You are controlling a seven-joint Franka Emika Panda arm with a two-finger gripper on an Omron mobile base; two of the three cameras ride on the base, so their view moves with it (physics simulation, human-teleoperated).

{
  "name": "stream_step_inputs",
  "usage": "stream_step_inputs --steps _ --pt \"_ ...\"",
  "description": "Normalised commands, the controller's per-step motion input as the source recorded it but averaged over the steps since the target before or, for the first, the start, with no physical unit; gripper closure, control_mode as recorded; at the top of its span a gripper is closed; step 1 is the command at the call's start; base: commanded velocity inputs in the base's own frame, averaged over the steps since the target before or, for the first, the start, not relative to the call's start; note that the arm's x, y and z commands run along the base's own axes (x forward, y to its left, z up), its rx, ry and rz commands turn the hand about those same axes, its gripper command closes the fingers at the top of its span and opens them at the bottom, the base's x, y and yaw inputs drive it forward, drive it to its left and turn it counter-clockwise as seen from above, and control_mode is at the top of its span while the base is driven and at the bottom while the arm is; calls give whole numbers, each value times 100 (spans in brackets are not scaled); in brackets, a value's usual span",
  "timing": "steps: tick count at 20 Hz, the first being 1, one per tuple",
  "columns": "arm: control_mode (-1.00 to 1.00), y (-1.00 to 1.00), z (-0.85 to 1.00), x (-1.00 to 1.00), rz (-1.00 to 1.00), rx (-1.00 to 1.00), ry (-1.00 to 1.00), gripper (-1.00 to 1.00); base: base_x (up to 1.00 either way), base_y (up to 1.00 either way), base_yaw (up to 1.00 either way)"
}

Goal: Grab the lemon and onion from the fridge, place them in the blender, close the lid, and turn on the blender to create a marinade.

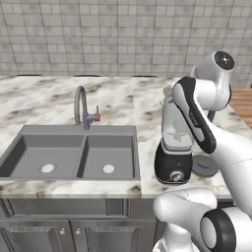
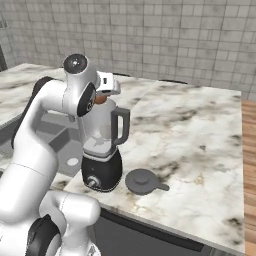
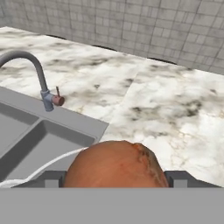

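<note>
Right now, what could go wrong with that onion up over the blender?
The onion sits between the pincer fingers just above the blender jar. If it is let go off-centre, it might hit the rim and roll toward the sink. The lid lies on the counter, so blending now could splash.

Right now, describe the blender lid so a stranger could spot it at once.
Find the double sink set in the marble counter; beside it stands the blender on its black base. The lid lies flat on the counter just beside that base: a round dark grey disc with a raised centre knob, off the jar.
</note>
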Motion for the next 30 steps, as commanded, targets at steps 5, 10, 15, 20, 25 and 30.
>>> stream_step_inputs --steps 5,10,15,20,25,30 --pt "-100 0 -25 22 3 0 0 100 0 0 0" --pt "-100 0 -19 28 3 0 0 100 0 0 0" --pt "-100 0 -24 36 1 -3 0 100 0 0 0" --pt "-100 0 -33 38 0 -4 0 100 0 0 0" --pt "-100 0 -35 2 0 -9 0 100 0 0 0" --pt "-100 0 -14 -15 0 -10 0 100 0 0 0"
